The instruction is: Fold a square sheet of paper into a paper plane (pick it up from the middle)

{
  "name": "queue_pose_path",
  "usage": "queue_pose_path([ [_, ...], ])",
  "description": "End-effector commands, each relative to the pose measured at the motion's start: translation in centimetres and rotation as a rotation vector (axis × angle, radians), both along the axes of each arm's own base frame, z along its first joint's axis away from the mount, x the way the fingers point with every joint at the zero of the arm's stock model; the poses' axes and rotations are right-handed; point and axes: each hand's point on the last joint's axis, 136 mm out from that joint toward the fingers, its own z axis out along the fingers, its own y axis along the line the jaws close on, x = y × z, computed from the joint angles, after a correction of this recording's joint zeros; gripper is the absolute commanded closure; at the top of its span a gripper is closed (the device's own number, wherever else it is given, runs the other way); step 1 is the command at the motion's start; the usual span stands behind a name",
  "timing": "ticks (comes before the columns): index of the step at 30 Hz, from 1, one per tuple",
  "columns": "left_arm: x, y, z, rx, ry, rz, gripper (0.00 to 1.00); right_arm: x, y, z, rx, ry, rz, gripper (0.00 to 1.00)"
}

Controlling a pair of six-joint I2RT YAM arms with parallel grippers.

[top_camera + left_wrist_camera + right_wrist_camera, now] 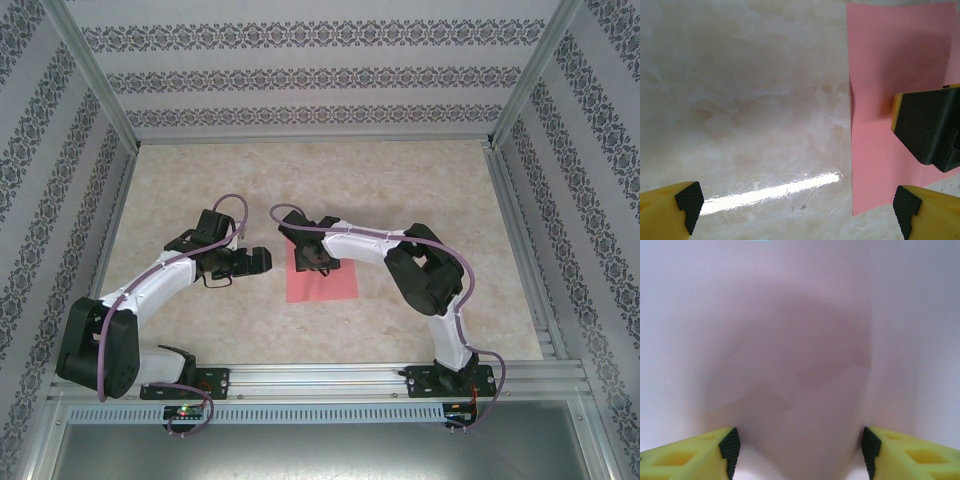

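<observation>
Lying flat mid-table, the square sheet of paper (pixel 335 285) is straddled by the right gripper (pixel 315 260). Beside its edge, the left gripper (pixel 797 210) is held wide open, empty. Between parted right pads (pixel 730 450), its middle is humped, ready for pinching.

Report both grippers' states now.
Left gripper: open, holding nothing, beside the square sheet of paper.
Right gripper: open, down on that sheet, paper humped between its jaws, not pinched yet.

Salmon-pink square sheet of paper (pixel 330 285), cream marbled table (pixel 200 180), grey floral-striped walls (pixel 300 80), yellow-and-black left tool (pixel 797 207) and right tool (pixel 797 450).
</observation>
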Motion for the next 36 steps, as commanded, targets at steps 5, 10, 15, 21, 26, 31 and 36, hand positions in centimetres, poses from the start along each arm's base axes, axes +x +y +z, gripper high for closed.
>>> queue_pose_path([
  [5,0.2,0.1,-0.1,-0.017,0.004,0.014,0.0,-0.4,-1.2,0.1,-0.042,-0.017,0.0,0.46],
  [10,0.2,0.1,-0.3,-0.019,0.011,0.014,0.0,-0.4,-1.6,0.9,-0.057,-0.027,0.001,0.39],
  [15,0.2,0.0,-0.4,-0.02,0.015,0.011,0.0,0.0,-1.6,3.1,-0.058,-0.084,0.007,0.33],
  [21,0.3,0.0,-0.6,-0.018,0.018,0.011,0.0,0.4,-1.4,3.5,-0.076,-0.102,0.063,0.26],
  [26,0.3,0.0,-0.7,-0.019,0.022,0.011,0.0,0.0,-1.2,1.8,-0.068,-0.052,0.074,0.23],
  [31,0.3,0.0,-0.6,-0.019,0.024,0.009,0.0,-0.2,-0.9,0.3,-0.051,-0.021,0.056,0.22],
  [36,0.2,-0.1,-0.6,-0.019,0.027,0.008,0.0,-0.4,-1.4,-0.8,-0.062,0.001,0.049,0.22],
])
